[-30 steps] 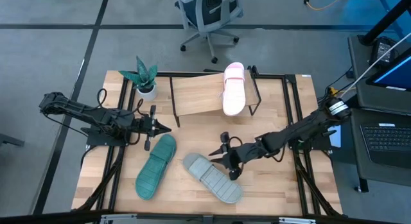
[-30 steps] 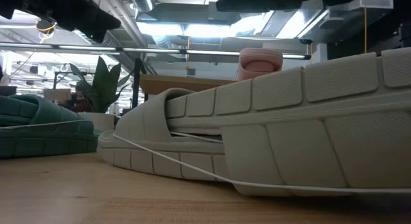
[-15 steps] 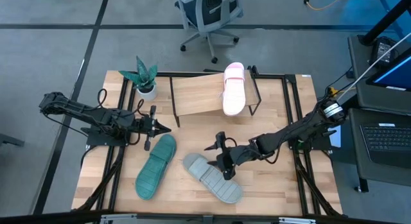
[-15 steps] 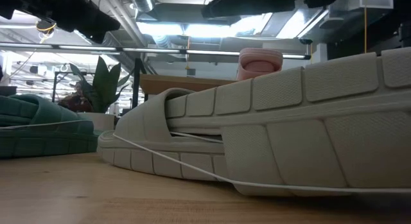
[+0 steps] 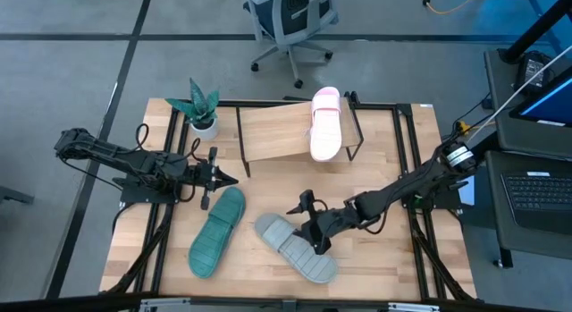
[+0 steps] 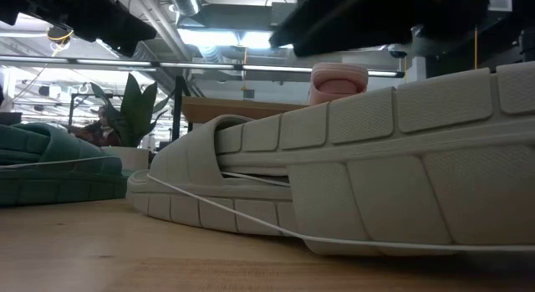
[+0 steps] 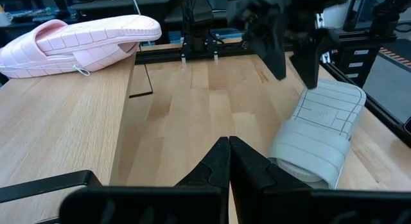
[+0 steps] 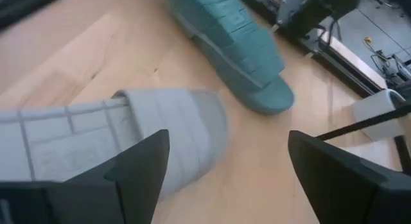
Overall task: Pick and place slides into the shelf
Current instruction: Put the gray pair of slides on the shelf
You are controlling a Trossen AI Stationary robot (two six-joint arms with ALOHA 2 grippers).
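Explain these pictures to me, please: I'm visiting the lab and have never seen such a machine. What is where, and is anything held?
It is a robot with two dark arms at a wooden table. One picture looks straight down, one sits at tabletop level, and two ride on the wrists. The left end effector waits shut, above the teal slide. The right end effector is open over the grey slide, both fingers well above it, holding nothing. The pink slide already lies on the slanted wooden shelf. A potted plant stands at the table's far left corner.
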